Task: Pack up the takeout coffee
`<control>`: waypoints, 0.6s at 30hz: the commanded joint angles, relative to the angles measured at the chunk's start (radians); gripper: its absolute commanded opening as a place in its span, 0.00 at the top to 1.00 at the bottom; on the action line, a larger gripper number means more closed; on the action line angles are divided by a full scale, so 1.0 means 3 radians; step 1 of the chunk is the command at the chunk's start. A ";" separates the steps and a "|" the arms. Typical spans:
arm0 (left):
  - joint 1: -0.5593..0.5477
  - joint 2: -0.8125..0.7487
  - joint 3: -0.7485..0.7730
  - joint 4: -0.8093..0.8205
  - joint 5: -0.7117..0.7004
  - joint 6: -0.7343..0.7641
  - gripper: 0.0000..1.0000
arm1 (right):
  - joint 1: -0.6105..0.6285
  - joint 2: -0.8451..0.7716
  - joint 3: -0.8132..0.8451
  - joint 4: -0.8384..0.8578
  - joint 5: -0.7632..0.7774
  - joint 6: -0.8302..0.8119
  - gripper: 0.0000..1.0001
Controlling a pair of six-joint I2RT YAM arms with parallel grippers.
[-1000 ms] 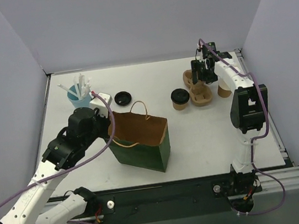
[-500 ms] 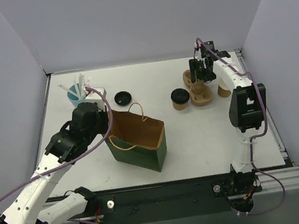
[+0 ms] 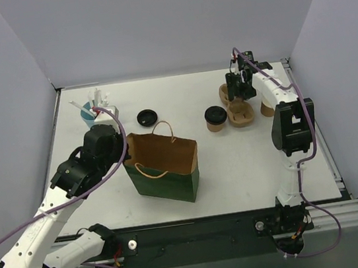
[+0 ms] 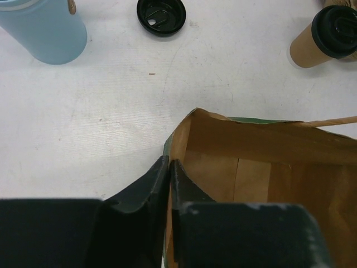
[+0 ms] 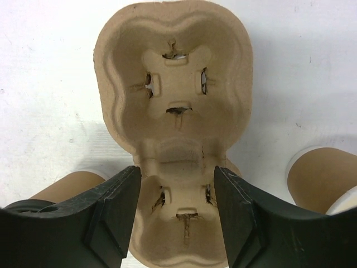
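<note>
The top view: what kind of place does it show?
Likely a lab test cell staged as a takeout counter: bare walls around a white table, a paper bag, lidded coffee cup and pulp carrier.

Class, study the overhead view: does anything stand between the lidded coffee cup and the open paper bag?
Nothing visible does. Bare table separates the takeout coffee from the paper bag, whose mouth stands open. The loose black lid lies farther back, off that line; the cup carrier sits on the cup's other side.
</note>
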 commanded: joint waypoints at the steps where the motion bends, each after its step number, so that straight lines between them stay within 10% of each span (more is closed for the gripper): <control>1: 0.0019 -0.0082 0.0173 -0.0025 -0.0042 -0.0032 0.77 | 0.0015 0.0109 0.0152 -0.0091 0.0093 -0.0003 0.45; 9: 0.0024 -0.0174 0.0209 -0.0045 -0.0211 0.0204 0.32 | 0.0010 0.0211 0.0254 -0.0157 0.0139 -0.0013 0.46; 18: 0.0024 -0.0353 0.0209 -0.0060 -0.0472 0.0408 0.22 | 0.0010 0.0258 0.0244 -0.0168 0.0185 -0.0034 0.55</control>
